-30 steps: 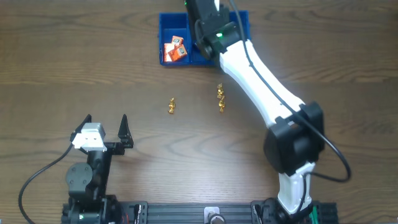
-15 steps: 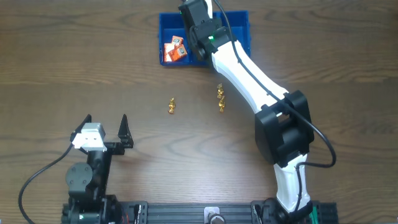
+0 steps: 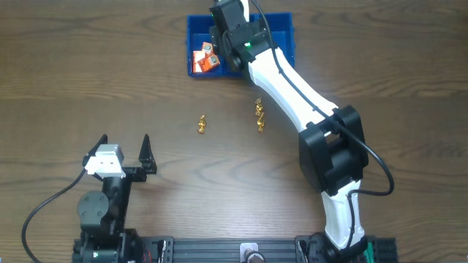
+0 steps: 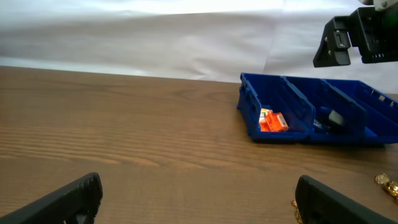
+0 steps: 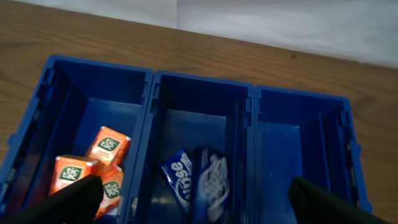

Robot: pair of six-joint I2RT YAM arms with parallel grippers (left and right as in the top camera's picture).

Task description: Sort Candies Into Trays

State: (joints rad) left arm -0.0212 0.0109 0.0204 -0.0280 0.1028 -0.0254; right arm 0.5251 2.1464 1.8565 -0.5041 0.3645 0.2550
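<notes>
1. Over the last second the right arm has been pulling its elbow in toward the middle of the tabletop. Its wrist has been sliding across the blue tray toward the left-side end. In the last half second it is barely shifting, so I am reading it as settling.
2. The right gripper is hanging above the tray with its fingers spread wide and nothing between them. I am judging this to be the empty end of a delivery, with a return trip due next.
3. The tray is sitting at the tabletop's far edge, near its middle. The orange boxes are lying in the left-side end compartment and the blue-wrapped candies in the middle one. The third compartment is showing bare floor.
4. The gold candies are waiting unsorted near the tabletop's middle, well apart from the tray, with one more gold candy lying off to their left. So the sorting is looking partly done.
5. The left gripper is resting near the front-left corner, fingers wide apart and empty.
</notes>
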